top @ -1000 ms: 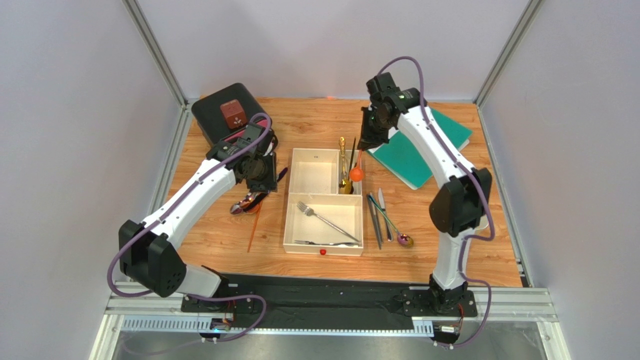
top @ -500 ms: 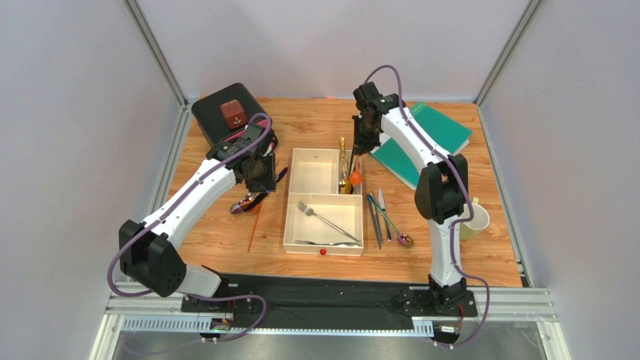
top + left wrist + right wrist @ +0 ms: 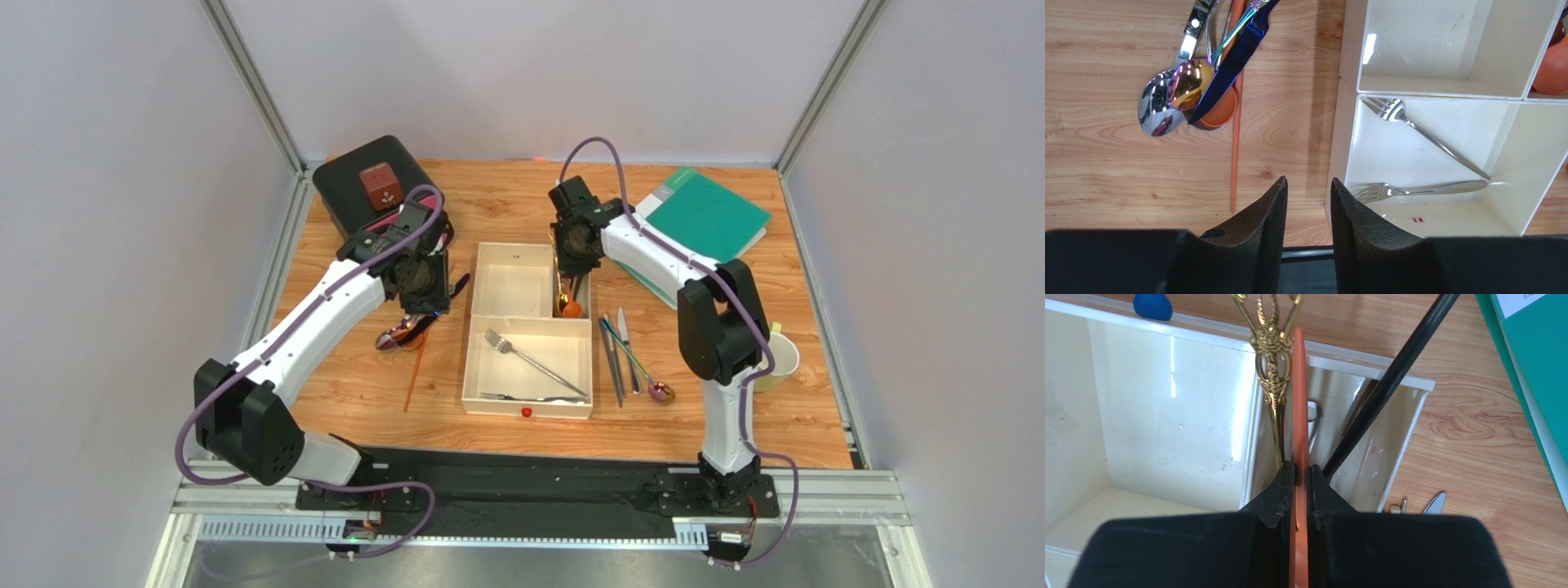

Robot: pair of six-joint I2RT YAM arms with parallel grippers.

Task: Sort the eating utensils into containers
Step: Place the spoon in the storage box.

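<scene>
Wooden table (image 3: 515,196) between grey walls carried the cream tray (image 3: 471,355), which had three compartments, two small and one large. Over the far right small compartment, the right arm's fingers (image 3: 1275,496) were clenched on the orange spoon (image 3: 1299,404). Its long axis ran straight out from the fingers along the compartment, just beside one gold ornate utensil (image 3: 1269,343) and one black chopstick (image 3: 1395,373) leaning there. Two silver forks (image 3: 1425,131) lay in the large compartment. The left arm's fingers (image 3: 1260,233) were parted and empty, near the tray's left wall. Ahead of them lay a loose pile, nearer this arm: one silver spoon (image 3: 1155,104), one iridescent spoon (image 3: 1189,82), one blue-purple knife (image 3: 1235,55) and one orange chopstick (image 3: 1236,153), pointing mostly away from the fingers. Right of the tray lay a few more slim pieces (image 3: 620,355), too fine to count.
</scene>
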